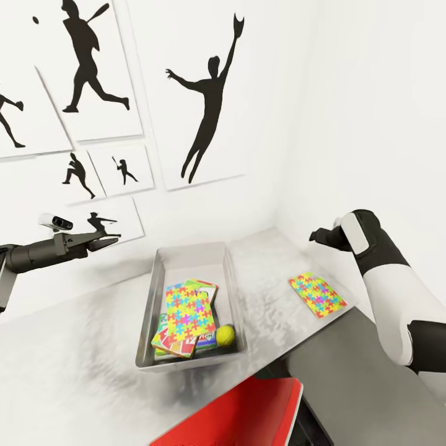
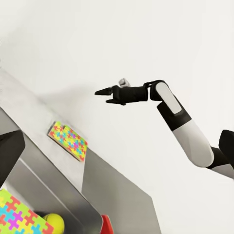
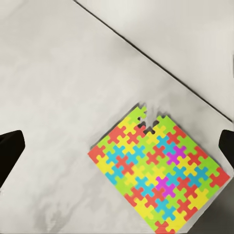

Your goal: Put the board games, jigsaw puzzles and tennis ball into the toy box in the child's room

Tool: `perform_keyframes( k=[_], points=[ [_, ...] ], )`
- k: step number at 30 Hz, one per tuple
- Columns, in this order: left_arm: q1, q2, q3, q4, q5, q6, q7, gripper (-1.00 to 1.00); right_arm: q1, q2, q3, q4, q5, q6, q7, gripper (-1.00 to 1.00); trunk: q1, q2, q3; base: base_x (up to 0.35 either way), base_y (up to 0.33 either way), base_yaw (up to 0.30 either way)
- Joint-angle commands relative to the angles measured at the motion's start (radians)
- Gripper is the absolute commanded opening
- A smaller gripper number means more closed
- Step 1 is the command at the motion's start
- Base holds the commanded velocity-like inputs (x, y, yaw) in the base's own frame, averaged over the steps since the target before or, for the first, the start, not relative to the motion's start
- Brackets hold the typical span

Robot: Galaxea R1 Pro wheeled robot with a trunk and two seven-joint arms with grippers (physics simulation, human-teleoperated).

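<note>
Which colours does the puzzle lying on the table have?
The puzzle mixes yellow, red, blue, green and purple; right wrist view shows it best.

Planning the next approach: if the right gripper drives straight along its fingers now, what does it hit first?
Most likely the jigsaw puzzle lying flat on the table: the right wrist view looks along the open fingers down at it. It sits off centre there, so bare tabletop beside it could come first; depth is unclear.
</note>
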Motion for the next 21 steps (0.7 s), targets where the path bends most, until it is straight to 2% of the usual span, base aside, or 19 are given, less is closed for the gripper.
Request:
perform_keyframes(
  k=[1,14,21],
  points=[
    [-0.001,0.0,0.0,0.0,0.0,0.011,-0.004,1.0,-0.001,0.0,0.0,0.003,-0.011,-0.007,-0.009,1.0,0.001,-0.002,-0.004,0.0,0.0,0.0],
    [-0.001,0.0,0.0,-0.002,0.0,0.011,-0.004,1.0,-0.007,0.002,-0.002,0.072,-0.01,-0.1,-0.01,1.0,0.001,-0.002,-0.025,0.0,0.0,0.0],
    [-0.001,0.0,0.0,-0.024,0.0,0.012,-0.004,1.0,-0.02,0.001,-0.001,0.089,-0.01,-0.112,-0.01,1.0,0.001,-0.002,-0.036,0.0,0.0,0.0]
  ],
)
